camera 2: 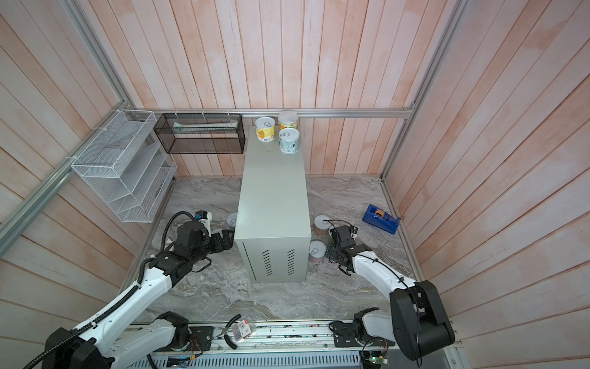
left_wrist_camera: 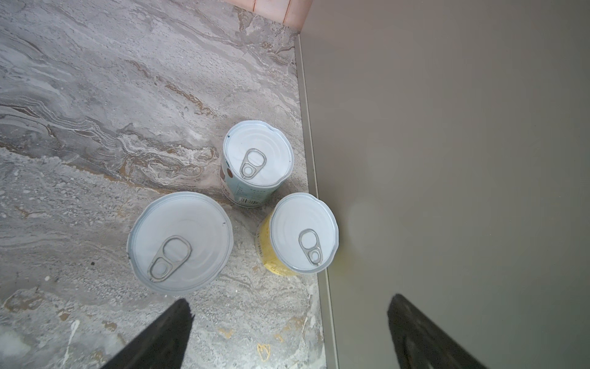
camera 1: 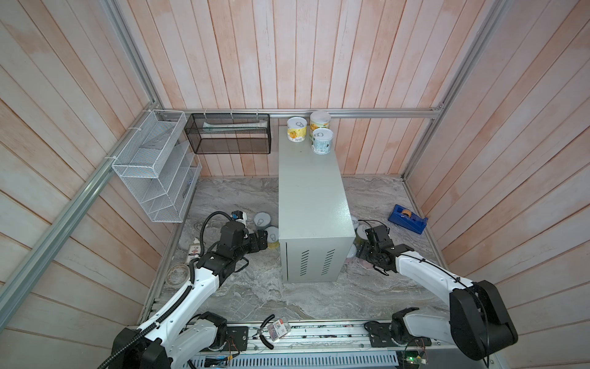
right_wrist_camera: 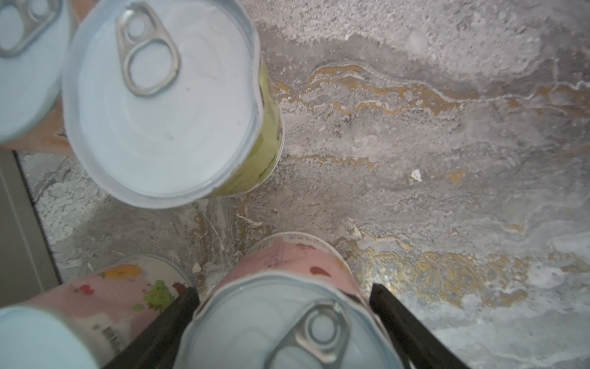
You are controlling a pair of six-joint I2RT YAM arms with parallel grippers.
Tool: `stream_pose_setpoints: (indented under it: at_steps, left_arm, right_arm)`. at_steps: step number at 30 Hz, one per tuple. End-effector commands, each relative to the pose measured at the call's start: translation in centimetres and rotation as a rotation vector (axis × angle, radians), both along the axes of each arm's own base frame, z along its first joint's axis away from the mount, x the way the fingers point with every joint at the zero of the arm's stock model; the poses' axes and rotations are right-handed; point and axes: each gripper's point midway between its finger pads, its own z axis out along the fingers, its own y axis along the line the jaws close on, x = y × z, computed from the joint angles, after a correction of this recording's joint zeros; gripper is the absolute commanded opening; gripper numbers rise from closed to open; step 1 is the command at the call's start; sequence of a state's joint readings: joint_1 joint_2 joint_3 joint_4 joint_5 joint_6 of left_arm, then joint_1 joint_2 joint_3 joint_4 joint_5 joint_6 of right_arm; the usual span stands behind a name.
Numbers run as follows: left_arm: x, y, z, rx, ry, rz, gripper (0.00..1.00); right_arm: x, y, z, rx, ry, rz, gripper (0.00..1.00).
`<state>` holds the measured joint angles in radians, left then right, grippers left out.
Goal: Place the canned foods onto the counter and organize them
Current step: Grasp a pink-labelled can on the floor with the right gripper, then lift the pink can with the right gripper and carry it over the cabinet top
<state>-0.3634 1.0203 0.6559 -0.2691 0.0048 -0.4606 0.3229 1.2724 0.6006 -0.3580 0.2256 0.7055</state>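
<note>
The counter (camera 1: 311, 191) is a tall grey-green cabinet in the middle of both top views. Three canned foods stand at its far end: a yellow one (camera 1: 297, 129), a green-yellow one (camera 1: 320, 123) and a pale-blue one (camera 1: 322, 140). Left of the cabinet, my left gripper (left_wrist_camera: 290, 302) is open, just short of three upright cans: a wide lid (left_wrist_camera: 180, 242), a pale-blue can (left_wrist_camera: 257, 163) and a yellow can (left_wrist_camera: 303, 233). On the right, my right gripper (right_wrist_camera: 282, 289) has its fingers on both sides of a pink can (right_wrist_camera: 287, 319) that stands on the marble. A second pink can (right_wrist_camera: 105, 297) and a green can (right_wrist_camera: 166, 105) stand close by.
An orange-labelled can (camera 2: 321, 223) stands against the cabinet's right side. A blue tape dispenser (camera 1: 408, 219) sits at the far right. A white mesh organizer (camera 1: 153, 172) and a black mesh basket (camera 1: 230, 134) hang on the walls. Pliers and a small box (camera 1: 271, 330) lie on the front rail.
</note>
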Motion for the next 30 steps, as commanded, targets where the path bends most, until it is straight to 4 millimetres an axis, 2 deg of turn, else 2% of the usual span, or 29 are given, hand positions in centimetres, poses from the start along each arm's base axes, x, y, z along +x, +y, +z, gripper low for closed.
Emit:
stream_pose_setpoints:
  at_steps: [1,8,10,13,17,18,25,30]
  left_arm:
    - [0.1,-0.3,-0.4,-0.012,0.001,-0.008,0.98]
    - [0.0,-0.3,-0.2,-0.012,-0.006,-0.008,0.98]
    - [0.0,-0.2,-0.2,-0.008,-0.005,-0.007,0.98]
    - [0.0,-0.2,-0.2,-0.009,-0.004,-0.007,0.98]
    - [-0.1,-0.2,0.2,-0.012,-0.010,-0.004,0.97]
    - [-0.1,-0.2,0.5,-0.011,-0.015,-0.005,0.97]
    - [-0.1,0.1,1.2,0.002,-0.030,0.000,0.97]
    - [-0.1,0.0,1.5,-0.003,-0.035,-0.003,0.97]
  right_arm:
    - [-0.1,-0.2,-0.9,0.011,0.013,0.004,0.82]
    - [0.1,0.2,-1.5,0.021,0.022,0.026,0.82]
    - [0.2,0.3,-1.5,0.026,0.020,0.033,0.76]
    - [0.2,0.3,-1.5,0.024,0.026,0.036,0.55]
    - [0.6,-0.3,0.0,-0.009,0.001,0.024,0.06]
    - [0.8,-0.6,0.6,-0.023,-0.016,0.017,0.00]
    - [1.7,-0.6,5.9,-0.013,-0.096,0.035,0.00]
    - [1.7,0.4,11.6,0.051,-0.200,0.095,0.00]
